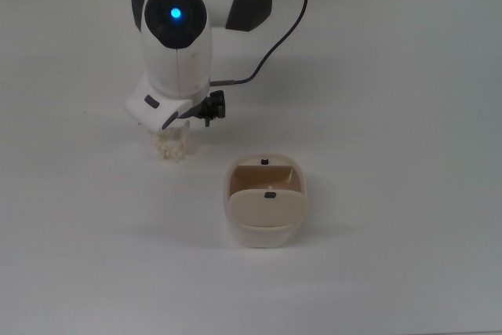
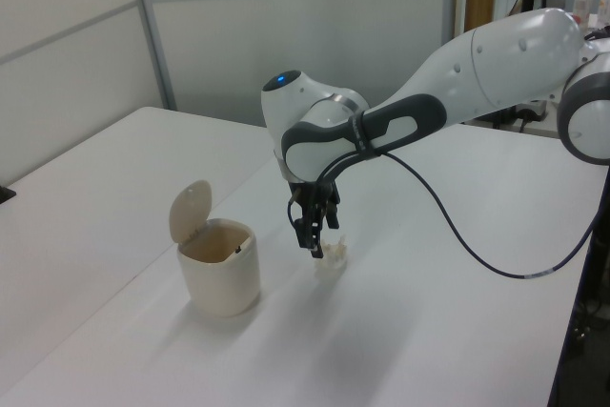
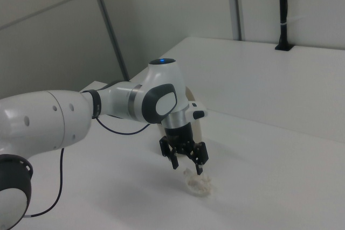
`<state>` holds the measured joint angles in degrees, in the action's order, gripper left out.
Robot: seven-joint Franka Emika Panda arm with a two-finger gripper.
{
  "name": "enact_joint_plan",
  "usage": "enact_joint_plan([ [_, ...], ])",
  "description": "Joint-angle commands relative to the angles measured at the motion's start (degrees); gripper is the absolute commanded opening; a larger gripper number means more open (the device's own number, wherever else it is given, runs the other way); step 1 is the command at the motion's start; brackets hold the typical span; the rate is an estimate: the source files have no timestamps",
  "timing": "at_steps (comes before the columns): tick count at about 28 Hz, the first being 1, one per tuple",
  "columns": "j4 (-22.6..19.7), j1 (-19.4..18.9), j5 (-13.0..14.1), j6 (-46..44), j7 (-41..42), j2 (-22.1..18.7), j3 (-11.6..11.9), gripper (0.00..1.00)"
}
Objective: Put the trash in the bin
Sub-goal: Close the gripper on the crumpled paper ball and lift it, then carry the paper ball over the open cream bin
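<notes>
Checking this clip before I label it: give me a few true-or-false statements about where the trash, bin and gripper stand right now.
1. The trash lies on the table, outside the bin. True.
2. The bin's lid is shut. False: it is swung up, and the opening shows.
3. The gripper is just above the trash with its fingers spread. True.
4. The gripper holds the trash over the bin. False: the trash is not gripped and rests on the table beside the bin.
5. The bin lies tipped on its side. False: it stands upright.
</notes>
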<state>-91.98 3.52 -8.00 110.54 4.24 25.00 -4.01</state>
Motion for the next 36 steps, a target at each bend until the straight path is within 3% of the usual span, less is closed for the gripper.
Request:
enact_joint_plan([
  [1, -0.13, -0.27, -0.79, 1.26, 1.47, 0.49, 0.05, 0.54],
  [7, -0.13, -0.36, -0.79, 1.26, 1.47, 0.49, 0.05, 0.0],
  [20, 0.31, -0.36, -0.79, 0.82, 1.56, -0.39, -0.21, 0.0],
  [28, 2.68, -0.36, 0.09, 0.9, 1.73, -4.34, -0.47, 0.0],
  [36, 6.81, -0.36, 1.76, 2.65, 1.56, -5.4, -4.07, 0.0],
])
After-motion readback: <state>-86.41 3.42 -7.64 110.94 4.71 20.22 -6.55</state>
